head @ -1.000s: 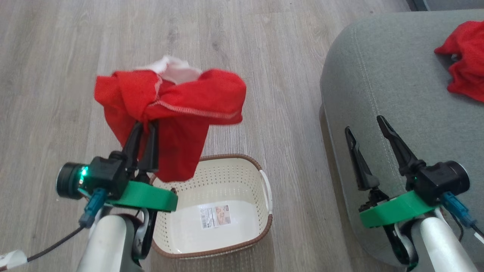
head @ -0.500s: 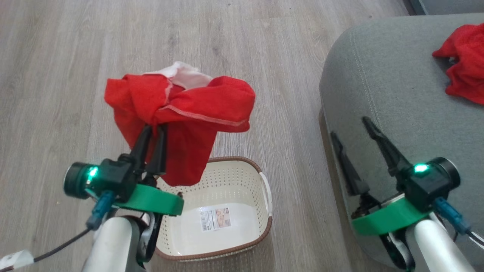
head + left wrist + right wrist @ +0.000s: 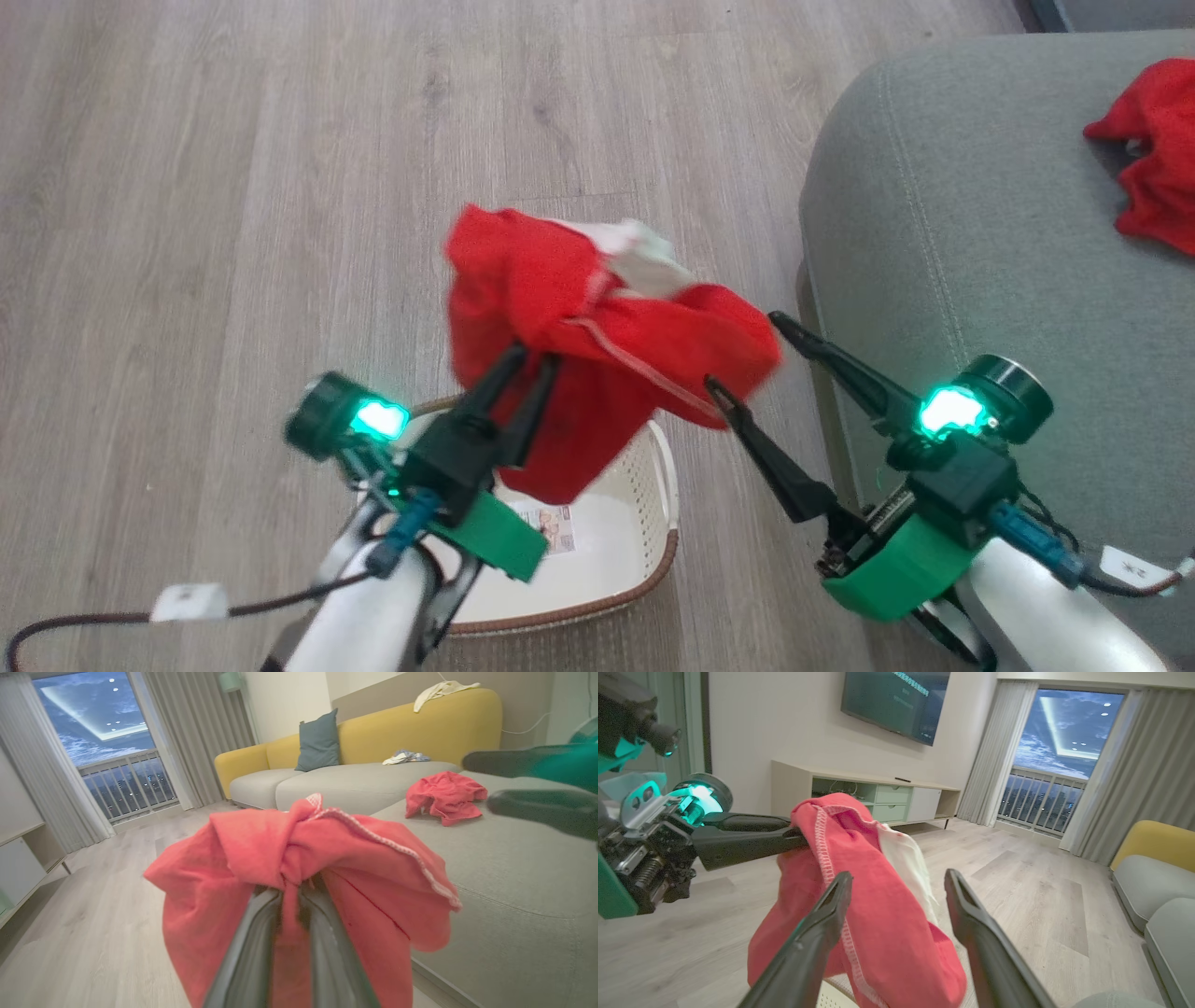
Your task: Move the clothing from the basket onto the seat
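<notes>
Leftmost in the head view lies bare wood floor [image 3: 187, 187]. Next comes the left gripper [image 3: 535, 355], its jaws pinched tight on a red garment [image 3: 597, 355], which bunches over the fingertips and hangs down from them. A white trim band shows at the top of the bundle, and a line of white stitching runs along its hem. The left wrist view shows the same hold: the two fingers of the left gripper [image 3: 292, 893] are pressed together with a fold of the garment [image 3: 261, 844] caught between them.

Below the garment sits the basket [image 3: 579, 616] on the floor. The cloth's lower end hangs over the basket's middle, lifted clear of its floor, where a label [image 3: 555, 525] is partly seen.

Just right of the bundle is the right gripper [image 3: 741, 350], jaws spread wide, tips at the garment's right edge. In the right wrist view the right gripper [image 3: 899, 873] frames the garment [image 3: 878, 914] between its parted fingers; whether either finger touches the cloth cannot be told. The left gripper [image 3: 794, 833] reaches in from that view's left, its tips buried in the fabric.

Farther right is the seat [image 3: 980, 233], well clear of the held garment. A second garment [image 3: 1153, 159] lies crumpled on it near the right edge, also seen in the left wrist view [image 3: 444, 795].
</notes>
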Controlling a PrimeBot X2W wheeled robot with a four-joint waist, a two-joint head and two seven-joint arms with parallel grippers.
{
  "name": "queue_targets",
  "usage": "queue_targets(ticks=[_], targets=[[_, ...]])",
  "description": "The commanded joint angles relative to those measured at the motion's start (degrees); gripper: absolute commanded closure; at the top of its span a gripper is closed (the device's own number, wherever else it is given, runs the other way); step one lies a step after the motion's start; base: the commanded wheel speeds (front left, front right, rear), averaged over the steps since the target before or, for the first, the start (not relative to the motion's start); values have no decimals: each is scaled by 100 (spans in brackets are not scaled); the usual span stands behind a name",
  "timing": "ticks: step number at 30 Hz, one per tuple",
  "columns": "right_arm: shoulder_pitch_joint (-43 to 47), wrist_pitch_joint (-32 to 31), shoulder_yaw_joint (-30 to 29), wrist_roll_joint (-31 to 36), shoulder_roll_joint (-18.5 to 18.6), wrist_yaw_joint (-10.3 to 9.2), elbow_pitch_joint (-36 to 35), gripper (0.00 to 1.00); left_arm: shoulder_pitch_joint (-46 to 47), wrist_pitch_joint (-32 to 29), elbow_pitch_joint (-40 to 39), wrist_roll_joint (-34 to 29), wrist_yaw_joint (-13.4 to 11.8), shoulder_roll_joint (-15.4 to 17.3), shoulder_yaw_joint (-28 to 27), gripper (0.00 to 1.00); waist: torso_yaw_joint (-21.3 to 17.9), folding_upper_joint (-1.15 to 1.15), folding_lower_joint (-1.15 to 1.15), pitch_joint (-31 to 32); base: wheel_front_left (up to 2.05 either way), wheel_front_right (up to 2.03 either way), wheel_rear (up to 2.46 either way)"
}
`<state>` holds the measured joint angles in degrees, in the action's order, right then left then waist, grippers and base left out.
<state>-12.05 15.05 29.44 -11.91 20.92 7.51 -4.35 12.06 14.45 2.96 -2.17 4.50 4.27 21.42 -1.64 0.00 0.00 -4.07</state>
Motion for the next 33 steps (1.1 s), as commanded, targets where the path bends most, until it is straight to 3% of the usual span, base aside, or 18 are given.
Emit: queue_targets(ticks=[1,17,30,31,32,33], targets=[[-225,-5,134,-7,133,-2,-114,0,335,55,-169,-53,32,78,-48,100,15,0,0,-15,0,0,0],[-1184,-5,1505,179,632,-2,1115,0,734,55,123,-23,208,239,1152,100,44,0,0,-63,0,0,0],[-1659,-5,2102,5,338,-2,1965,0,969,55,241,244,274,232,1901,100,174,0,0,13,0,0,0],[-1652,-5,2107,-61,300,-2,2017,60,974,55,255,264,275,235,1922,100,184,0,0,14,0,0,0],[-1658,-5,2092,-102,270,-2,2021,100,973,55,275,293,277,234,1930,100,194,0,0,13,0,0,0],[-1648,-5,2061,-159,243,-2,2016,100,972,55,293,319,277,234,1928,100,204,0,0,9,0,0,0]])
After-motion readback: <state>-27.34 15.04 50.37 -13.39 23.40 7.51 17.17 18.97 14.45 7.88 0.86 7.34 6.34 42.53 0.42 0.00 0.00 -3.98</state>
